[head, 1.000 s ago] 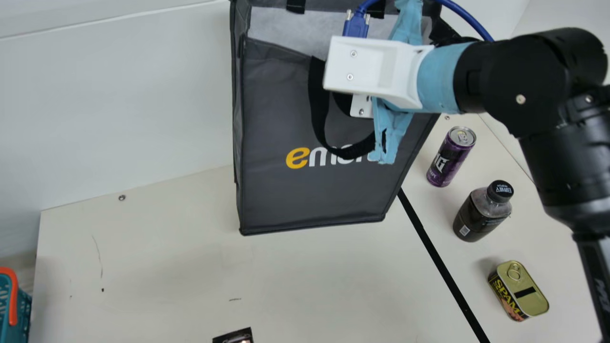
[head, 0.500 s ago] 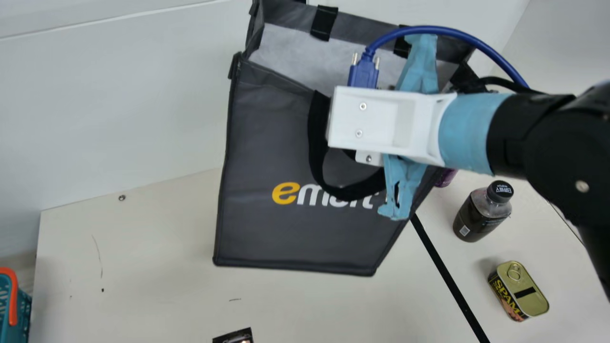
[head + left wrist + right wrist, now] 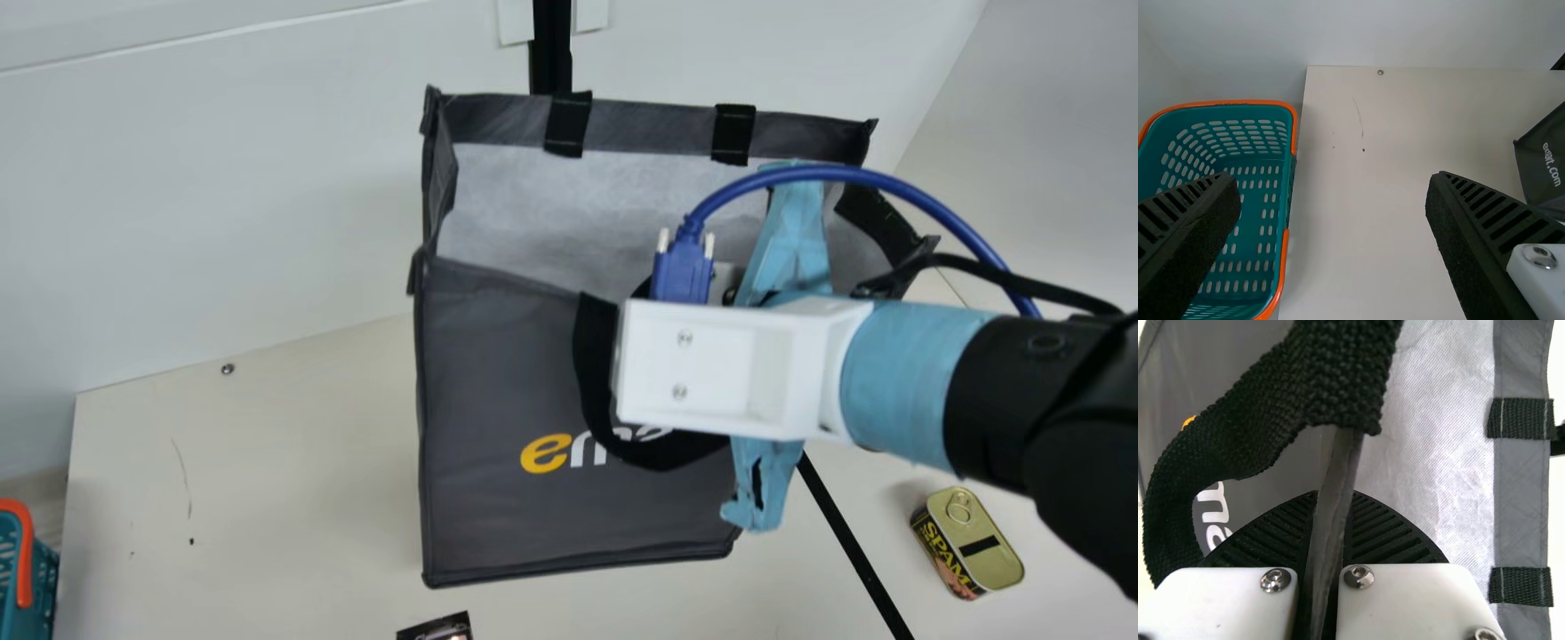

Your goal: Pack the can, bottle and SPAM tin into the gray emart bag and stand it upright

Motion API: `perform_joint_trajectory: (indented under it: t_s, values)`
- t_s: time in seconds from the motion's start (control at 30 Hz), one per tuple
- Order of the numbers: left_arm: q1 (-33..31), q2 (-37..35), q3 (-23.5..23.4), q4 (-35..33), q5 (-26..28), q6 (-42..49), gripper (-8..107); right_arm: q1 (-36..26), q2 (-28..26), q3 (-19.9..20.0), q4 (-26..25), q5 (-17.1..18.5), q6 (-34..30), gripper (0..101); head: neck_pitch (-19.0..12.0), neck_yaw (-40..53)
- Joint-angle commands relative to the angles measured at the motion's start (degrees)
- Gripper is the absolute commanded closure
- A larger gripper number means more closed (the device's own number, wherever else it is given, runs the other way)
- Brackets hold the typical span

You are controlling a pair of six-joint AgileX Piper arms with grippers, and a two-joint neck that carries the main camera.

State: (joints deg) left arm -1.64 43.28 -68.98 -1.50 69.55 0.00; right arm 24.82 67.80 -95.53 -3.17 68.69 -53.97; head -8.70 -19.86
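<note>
In the main view my right gripper, seen by its white and blue housing, is at the front rim of the gray emart bag. The bag hangs from my right gripper with its top open, its pale lining showing. The right wrist view has my right gripper shut on the bag's rim, a black handle strap looping beside it. The SPAM tin lies on the table at the right. My left gripper is open in the left wrist view, apart from the bag, with nothing between its fingers.
A teal basket with an orange rim is at the table's left side. A small dark packet lies near the front edge. A white wall rises behind the table, and a black tape line crosses it.
My right gripper has moved down and forward in the main view, bringing the bag lower with it. The purple can and the dark bottle, seen earlier, are now hidden behind the arm and bag.
</note>
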Motion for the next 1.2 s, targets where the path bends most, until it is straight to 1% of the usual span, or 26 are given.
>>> perform_joint_trajectory:
  t_s: [0.0, 0.37, 0.57, 0.8, 0.97, 1.17]
  values:
    - [0.0, 0.0, 0.0, 0.0, 0.0, 0.0, 9, 2.24, -0.52, 1.78, -1.6, -0.61, 1.95, 101, -1.3, -0.14]
    - [0.0, 0.0, 0.0, 0.0, 0.0, 0.0, 9, 11.06, -2.3, 10.19, -8.01, -3.63, 10.7, 101, -1.3, -0.14]
    - [0.0, 0.0, 0.0, 0.0, 0.0, 0.0, 9, 14.1, -2.5, 14.25, -9.84, -5.71, 15.29, 101, -1.3, -0.14]
    - [0.0, 0.0, 0.0, 0.0, 0.0, 0.0, 9, 16.17, -2.62, 17.67, -10.86, -7.66, 19.38, 101, -1.3, -0.14]
    - [0.0, 0.0, 0.0, 0.0, 0.0, 0.0, 9, 16.72, -2.92, 18.35, -11.18, -7.88, 20.77, 85, -1.3, -0.14]
    - [0.0, 0.0, 0.0, 0.0, 0.0, 0.0, 9, 16.53, -3.58, 17.0, -11.16, -6.75, 20.94, 65, -1.3, -0.14]
